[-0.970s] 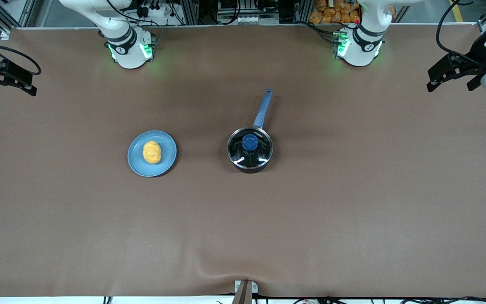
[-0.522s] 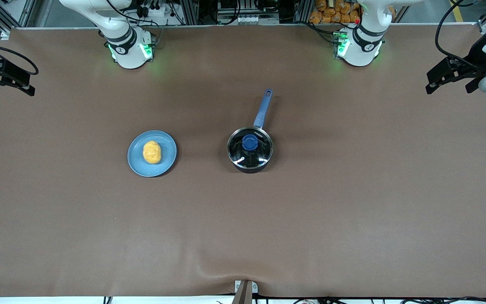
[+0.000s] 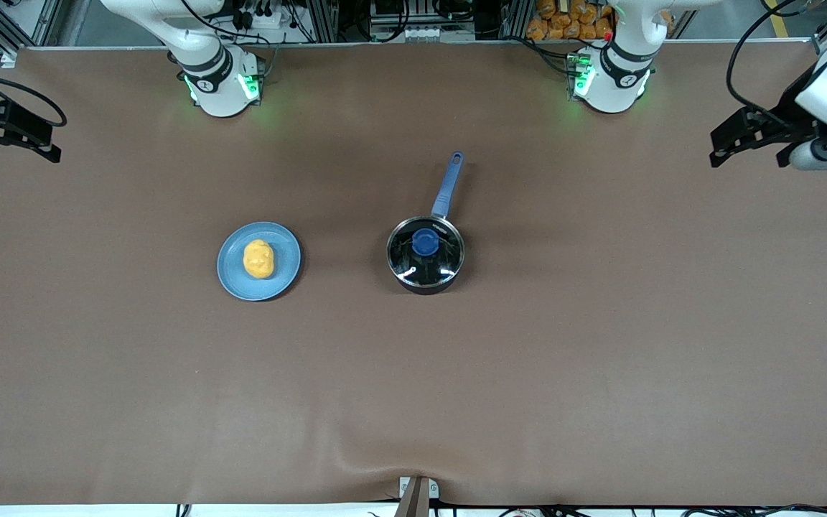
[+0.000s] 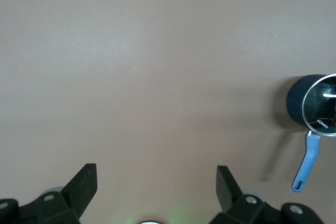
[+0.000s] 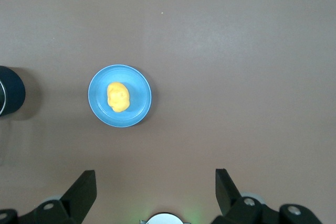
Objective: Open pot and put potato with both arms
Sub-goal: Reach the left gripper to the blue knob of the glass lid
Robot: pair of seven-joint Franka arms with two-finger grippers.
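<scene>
The black pot [image 3: 425,267] stands mid-table with its glass lid and blue knob [image 3: 424,243] on it, its blue handle [image 3: 448,183] pointing toward the arm bases. The yellow-orange potato [image 3: 258,258] lies on a blue plate [image 3: 281,276] beside the pot, toward the right arm's end. My left gripper [image 3: 747,154] is open and empty, up in the air over the left arm's end of the table. Its wrist view shows its open gripper [image 4: 156,174] and the pot [image 4: 296,100]. My right gripper [image 3: 19,152] is open and empty over the right arm's end. Its wrist view shows its own gripper [image 5: 155,177], the potato [image 5: 118,97] and the plate [image 5: 139,109].
The brown table cover [image 3: 600,323] has a low wrinkle [image 3: 385,459] near the front edge, above a small bracket [image 3: 417,494]. Racks, cables and orange items [image 3: 564,18] stand past the table edge by the arm bases.
My left gripper has shifted a little from the table's end toward the pot. My right gripper has barely moved. The pot, lid and potato have not moved.
</scene>
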